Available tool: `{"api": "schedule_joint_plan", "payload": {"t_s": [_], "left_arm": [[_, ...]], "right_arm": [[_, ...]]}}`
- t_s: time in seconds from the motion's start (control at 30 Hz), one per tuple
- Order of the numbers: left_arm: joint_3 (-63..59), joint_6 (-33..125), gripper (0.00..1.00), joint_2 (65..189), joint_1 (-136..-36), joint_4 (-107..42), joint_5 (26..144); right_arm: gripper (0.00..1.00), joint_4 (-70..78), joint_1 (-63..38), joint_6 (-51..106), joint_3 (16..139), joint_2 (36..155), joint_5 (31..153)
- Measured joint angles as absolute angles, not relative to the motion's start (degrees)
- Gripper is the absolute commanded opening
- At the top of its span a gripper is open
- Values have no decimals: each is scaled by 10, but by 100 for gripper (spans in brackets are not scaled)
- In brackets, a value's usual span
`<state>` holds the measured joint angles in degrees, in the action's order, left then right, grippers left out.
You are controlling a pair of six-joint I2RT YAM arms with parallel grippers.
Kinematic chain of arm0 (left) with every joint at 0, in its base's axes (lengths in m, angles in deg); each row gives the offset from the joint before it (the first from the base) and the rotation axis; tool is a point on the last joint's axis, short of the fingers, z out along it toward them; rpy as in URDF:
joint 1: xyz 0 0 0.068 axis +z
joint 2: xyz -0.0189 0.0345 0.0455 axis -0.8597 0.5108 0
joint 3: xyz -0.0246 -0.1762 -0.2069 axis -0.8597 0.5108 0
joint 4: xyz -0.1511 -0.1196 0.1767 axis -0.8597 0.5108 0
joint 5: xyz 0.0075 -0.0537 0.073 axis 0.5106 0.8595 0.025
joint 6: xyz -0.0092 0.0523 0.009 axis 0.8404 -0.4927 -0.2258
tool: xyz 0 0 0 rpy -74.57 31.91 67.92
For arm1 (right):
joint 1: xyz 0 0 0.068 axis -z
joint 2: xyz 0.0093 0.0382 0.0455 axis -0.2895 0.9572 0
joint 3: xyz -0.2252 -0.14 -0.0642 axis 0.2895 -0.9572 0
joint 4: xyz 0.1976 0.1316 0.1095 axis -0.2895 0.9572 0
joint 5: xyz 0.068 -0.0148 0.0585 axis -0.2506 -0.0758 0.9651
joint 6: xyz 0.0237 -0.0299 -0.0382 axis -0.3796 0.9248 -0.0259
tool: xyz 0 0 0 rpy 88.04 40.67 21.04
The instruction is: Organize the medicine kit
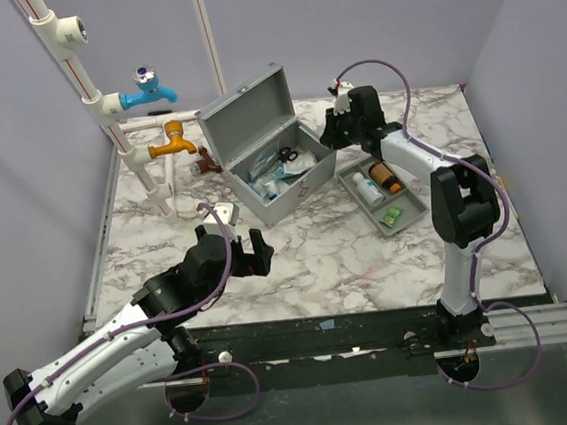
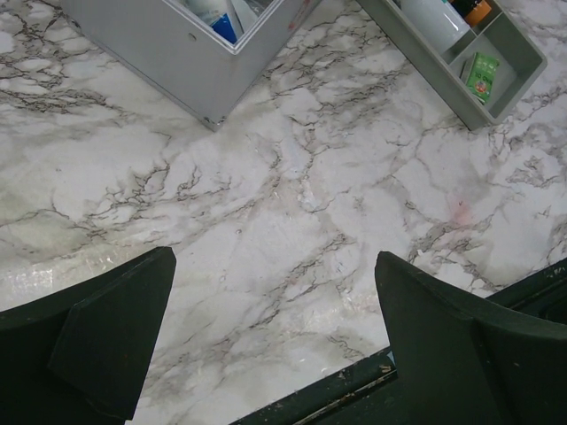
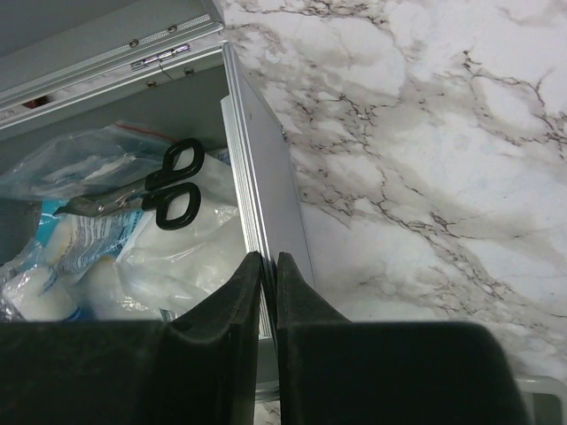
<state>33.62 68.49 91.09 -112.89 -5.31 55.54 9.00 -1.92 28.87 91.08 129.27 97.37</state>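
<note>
- Your left claw (image 2: 283,341) ends in two broad matt-black fingers (image 2: 106,336) with chamfered, wedge-shaped tips.
- Behind it you have white shell links (image 1: 96,356) between black joint housings (image 1: 203,265), with a purple cable (image 1: 229,253) looping alongside.
- Your right claw (image 3: 268,264) has the same smooth black fingers.
- Behind that claw come a white forearm link (image 1: 408,150), chunky black joints (image 1: 461,205) and a purple cable arc (image 1: 380,63).
</note>
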Motion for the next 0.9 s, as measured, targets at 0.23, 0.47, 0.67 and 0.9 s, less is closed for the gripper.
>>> {"api": "schedule_joint_plan", "payload": {"t_s": [0.23,0.47,0.67,0.9], "left_arm": [[337,687,99,907,-1129,-53,556],[337,687,99,905,-1126,-54,556],[337,687,99,910,-1125,-54,560],[337,687,99,911,-1125,-54,565]], "right_arm": [[1,64,-19,238,842,1248,976],[1,41,-32,185,730,1163,966],[1,17,-64,150,650,1101,927],[1,-10,-72,112,557,1024,910]]}}
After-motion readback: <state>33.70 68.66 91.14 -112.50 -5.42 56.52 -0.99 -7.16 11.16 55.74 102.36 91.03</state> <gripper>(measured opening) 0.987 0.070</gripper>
